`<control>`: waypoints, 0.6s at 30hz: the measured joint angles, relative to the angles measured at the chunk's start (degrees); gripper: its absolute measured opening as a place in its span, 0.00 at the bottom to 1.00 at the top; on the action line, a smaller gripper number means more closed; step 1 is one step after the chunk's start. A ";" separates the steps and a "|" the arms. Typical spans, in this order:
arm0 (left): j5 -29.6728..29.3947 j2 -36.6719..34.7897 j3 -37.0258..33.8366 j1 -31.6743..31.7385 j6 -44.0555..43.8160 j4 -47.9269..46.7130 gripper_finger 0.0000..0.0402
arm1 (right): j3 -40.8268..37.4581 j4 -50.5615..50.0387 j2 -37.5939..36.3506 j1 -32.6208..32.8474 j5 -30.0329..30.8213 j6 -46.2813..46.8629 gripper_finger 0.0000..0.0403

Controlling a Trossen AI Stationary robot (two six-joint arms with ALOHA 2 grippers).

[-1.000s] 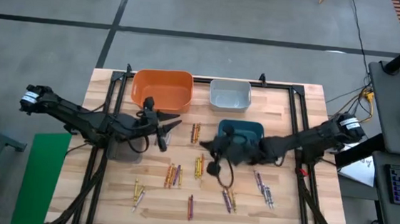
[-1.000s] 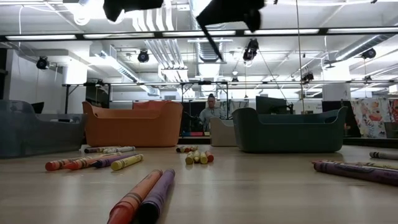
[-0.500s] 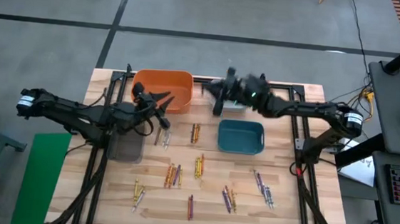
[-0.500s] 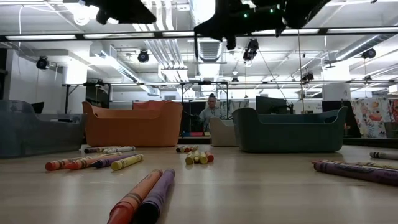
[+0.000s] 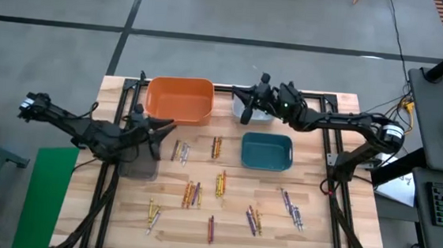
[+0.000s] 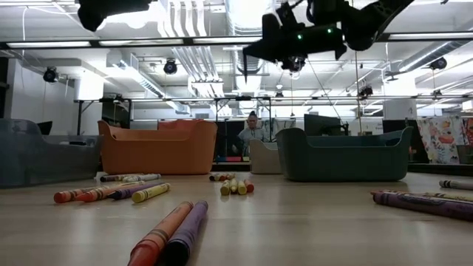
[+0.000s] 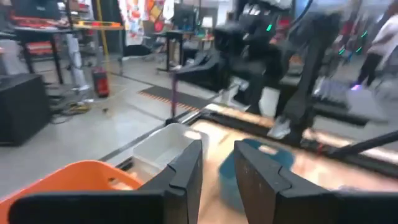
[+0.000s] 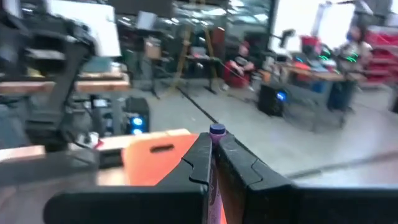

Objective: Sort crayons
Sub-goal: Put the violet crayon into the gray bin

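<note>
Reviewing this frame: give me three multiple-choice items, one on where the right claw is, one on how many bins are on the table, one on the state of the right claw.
1. The right claw is above:
A. the white bin
B. the teal bin
C. the crayons at the table's near edge

2. How many bins stand on the table?
A. two
B. four
C. six

3. The right claw is:
A. wide open and empty
B. shut on a purple crayon
C. shut on a yellow crayon

Key: 1 A, the high view puts it over the white bin. 2 B, orange bin, white bin, teal bin and grey bin. 3 B, the right wrist view shows a purple crayon tip between closed fingers.
</note>
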 joint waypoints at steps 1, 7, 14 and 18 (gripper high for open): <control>0.70 -0.11 -0.09 -0.27 -0.86 -0.06 0.19 | -0.45 -0.94 -0.16 -0.01 1.98 0.03 0.02; 3.11 0.32 -0.26 -1.12 -2.26 -1.97 0.19 | -0.42 -23.53 0.03 -2.06 16.28 -0.06 0.02; 0.50 2.33 0.42 -1.03 -2.09 -1.58 0.19 | 0.37 -38.03 1.27 -6.51 19.09 2.64 0.02; 0.21 3.09 0.46 -1.03 -2.47 -0.92 0.19 | 0.39 -38.00 1.29 -7.82 18.68 3.67 0.02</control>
